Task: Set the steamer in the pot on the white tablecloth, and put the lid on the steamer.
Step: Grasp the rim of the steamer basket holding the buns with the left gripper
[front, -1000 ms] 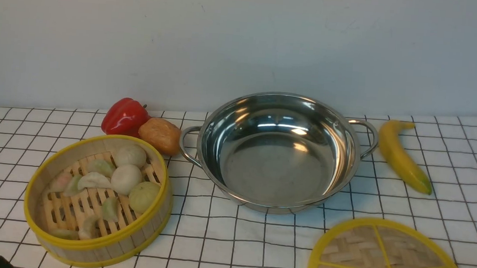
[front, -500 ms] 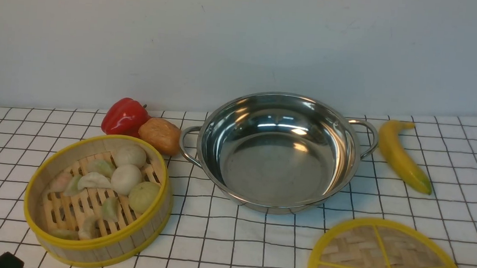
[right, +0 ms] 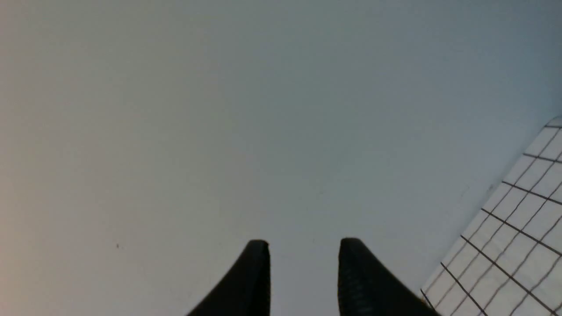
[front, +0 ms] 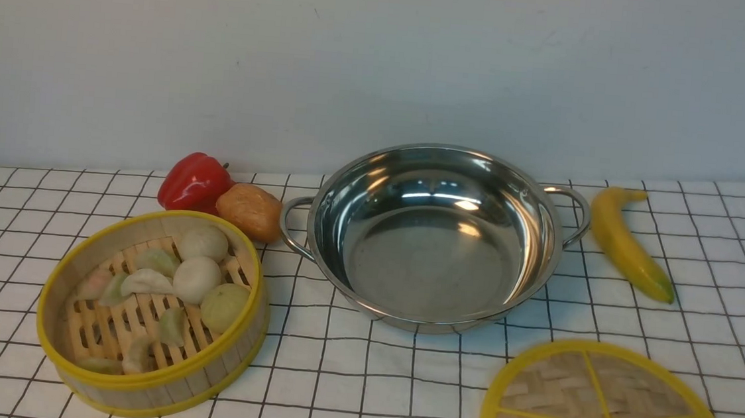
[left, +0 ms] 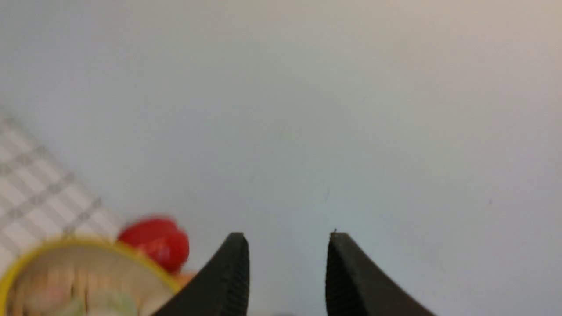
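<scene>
You have nothing done yet: the steamer [front: 156,385] sits on the white tablecloth [front: 359,381] left of the empty pot [front: 434,267], and the lid [front: 609,414] lies apart on its right. Your left gripper [left: 287,237] and right gripper [right: 304,241] both stand spread, holding nothing.

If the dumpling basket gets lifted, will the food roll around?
The steamer is probably stiff and light: bamboo slats. Its round buns lie loose, so tilting would likely roll them. Its wide flat base should resist tipping.
</scene>
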Controlling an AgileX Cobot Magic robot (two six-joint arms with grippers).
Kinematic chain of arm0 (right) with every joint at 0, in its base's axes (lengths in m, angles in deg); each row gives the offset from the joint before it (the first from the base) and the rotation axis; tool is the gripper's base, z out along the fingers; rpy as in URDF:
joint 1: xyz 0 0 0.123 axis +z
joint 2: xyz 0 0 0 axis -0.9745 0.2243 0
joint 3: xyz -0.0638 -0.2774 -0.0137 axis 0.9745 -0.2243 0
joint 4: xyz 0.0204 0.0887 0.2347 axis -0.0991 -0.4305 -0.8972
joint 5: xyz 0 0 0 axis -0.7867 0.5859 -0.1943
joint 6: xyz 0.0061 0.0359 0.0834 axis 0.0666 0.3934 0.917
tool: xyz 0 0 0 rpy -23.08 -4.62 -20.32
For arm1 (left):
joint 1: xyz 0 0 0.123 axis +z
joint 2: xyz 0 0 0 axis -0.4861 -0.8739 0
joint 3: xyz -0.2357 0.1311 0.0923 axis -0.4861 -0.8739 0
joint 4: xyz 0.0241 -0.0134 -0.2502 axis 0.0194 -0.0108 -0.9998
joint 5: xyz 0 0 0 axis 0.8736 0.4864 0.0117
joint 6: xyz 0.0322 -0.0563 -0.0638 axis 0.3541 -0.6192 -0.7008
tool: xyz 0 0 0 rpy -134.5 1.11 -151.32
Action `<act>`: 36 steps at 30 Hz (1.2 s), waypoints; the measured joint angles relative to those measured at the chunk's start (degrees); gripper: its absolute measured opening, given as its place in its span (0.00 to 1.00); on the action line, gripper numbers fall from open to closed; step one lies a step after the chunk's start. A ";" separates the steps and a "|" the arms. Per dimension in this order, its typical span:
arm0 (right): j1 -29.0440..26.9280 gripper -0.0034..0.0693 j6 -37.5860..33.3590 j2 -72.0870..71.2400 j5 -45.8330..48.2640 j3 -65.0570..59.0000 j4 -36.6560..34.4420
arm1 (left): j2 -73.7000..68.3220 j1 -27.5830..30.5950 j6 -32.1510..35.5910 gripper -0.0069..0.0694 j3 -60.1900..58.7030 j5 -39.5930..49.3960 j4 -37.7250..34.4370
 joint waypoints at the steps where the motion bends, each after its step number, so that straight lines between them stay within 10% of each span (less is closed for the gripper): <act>1: 0.00 0.38 0.00 0.00 -0.33 0.00 -0.05 | 0.00 0.00 2.38 0.41 1.43 -1.66 0.19; 12: 0.00 0.38 0.13 0.00 -0.43 0.00 -0.24 | -17.52 0.00 32.11 0.41 20.13 -4.74 -2.07; 24: 0.00 0.38 0.13 0.00 6.85 0.00 -0.24 | -49.28 0.00 57.66 0.41 33.38 0.00 -22.66; 36: 0.00 0.38 0.13 0.00 8.50 0.00 -0.24 | -62.99 0.05 55.65 0.41 37.00 9.90 -26.90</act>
